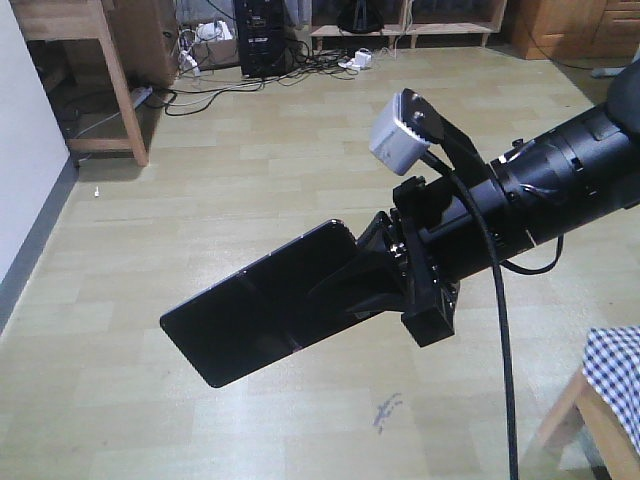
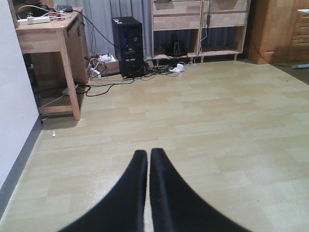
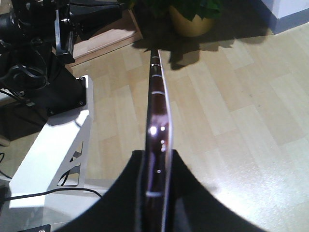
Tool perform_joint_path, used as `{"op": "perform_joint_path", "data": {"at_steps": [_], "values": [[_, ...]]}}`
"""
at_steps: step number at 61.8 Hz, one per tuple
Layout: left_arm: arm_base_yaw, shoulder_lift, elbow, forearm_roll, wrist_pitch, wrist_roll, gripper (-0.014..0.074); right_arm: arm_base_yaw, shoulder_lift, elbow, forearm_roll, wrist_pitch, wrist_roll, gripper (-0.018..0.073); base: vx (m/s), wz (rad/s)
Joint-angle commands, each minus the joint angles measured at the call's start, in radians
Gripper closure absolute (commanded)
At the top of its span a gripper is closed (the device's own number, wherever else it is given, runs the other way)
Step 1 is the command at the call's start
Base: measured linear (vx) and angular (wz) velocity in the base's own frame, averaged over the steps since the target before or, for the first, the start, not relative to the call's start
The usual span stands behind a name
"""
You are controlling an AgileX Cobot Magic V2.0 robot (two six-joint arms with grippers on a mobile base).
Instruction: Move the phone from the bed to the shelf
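While the right claw clamps the phone, the left claw sits closed, empty

You see a pale plank floor. Along its far edge stand the shelf and a black computer tower. Cables lie on the boards in front of the tower, reaching a wooden desk at the left edge. A corner of the bed shows at the near right.
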Motion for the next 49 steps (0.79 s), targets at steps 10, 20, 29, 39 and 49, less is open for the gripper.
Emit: {"op": "perform_joint_path", "data": {"at_steps": [10, 20, 29, 39, 49], "values": [[0.001, -0.005, 0.002, -0.010, -0.071, -0.004, 0.0596, -0.002, -0.040, -0.025, 0.080, 0.065, -0.010, 0.0561, 0.37, 0.07], [0.001, -0.005, 0.002, -0.010, -0.071, -0.004, 0.0596, -0.002, -0.040, -0.025, 0.080, 0.065, -0.010, 0.0561, 0.39, 0.07], [0.001, -0.005, 0.002, -0.010, -0.071, -0.004, 0.0596, -0.002, -0.040, -0.025, 0.079, 0.065, -0.010, 0.0561, 0.39, 0.08], [0.001, -0.005, 0.002, -0.010, -0.071, -0.004, 0.0596, -0.002, -0.040, -0.025, 0.079, 0.065, -0.013, 0.0561, 0.40, 0.06], [0.001, -0.005, 0.002, -0.010, -0.071, -0.004, 0.0596, -0.002, -0.040, -0.025, 0.079, 0.065, -0.013, 0.0561, 0.40, 0.04]]}}
